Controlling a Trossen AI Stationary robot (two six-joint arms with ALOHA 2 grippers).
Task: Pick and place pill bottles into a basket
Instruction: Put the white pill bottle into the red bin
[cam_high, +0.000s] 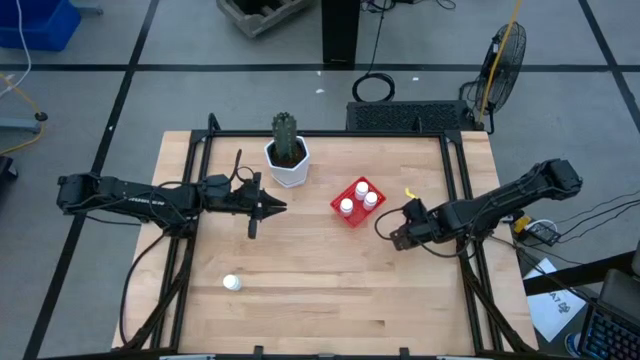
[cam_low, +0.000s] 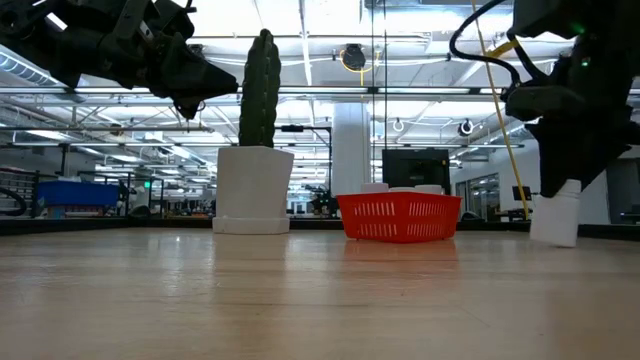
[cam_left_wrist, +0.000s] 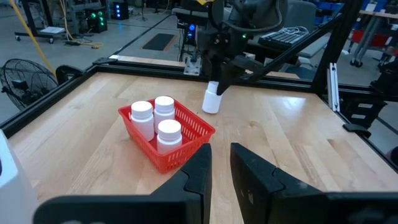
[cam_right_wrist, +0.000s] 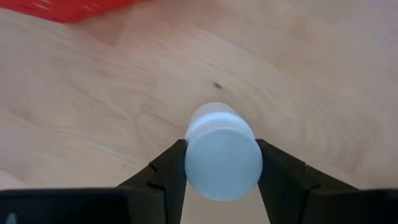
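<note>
The red basket (cam_high: 357, 202) stands mid-table with three white pill bottles (cam_left_wrist: 155, 121) upright in it. A fourth pill bottle (cam_left_wrist: 212, 99) is just right of the basket, with my right gripper (cam_right_wrist: 222, 168) shut on it from above; in the high view that gripper (cam_high: 398, 235) hides it. Another pill bottle (cam_high: 231, 283) stands upright on the wood near the front left. My left gripper (cam_high: 280, 207) hovers shut left of the basket, pointing toward it and holding nothing. My right gripper pinches the bottle's cap end (cam_right_wrist: 222, 163) between its two fingers (cam_right_wrist: 168, 177), one on either side. The fingers come from above, slanting steeply down. The bottle hangs slightly tilted below them, its bottom (cam_low: 555, 242) at the tabletop; whether it rests there I cannot tell.
A white faceted pot with a green cactus (cam_high: 288, 160) stands at the far middle, left of the basket. Black frame rails (cam_high: 455, 170) run along the table's sides. Bare wood (cam_high: 340, 290) lies across the near half.
</note>
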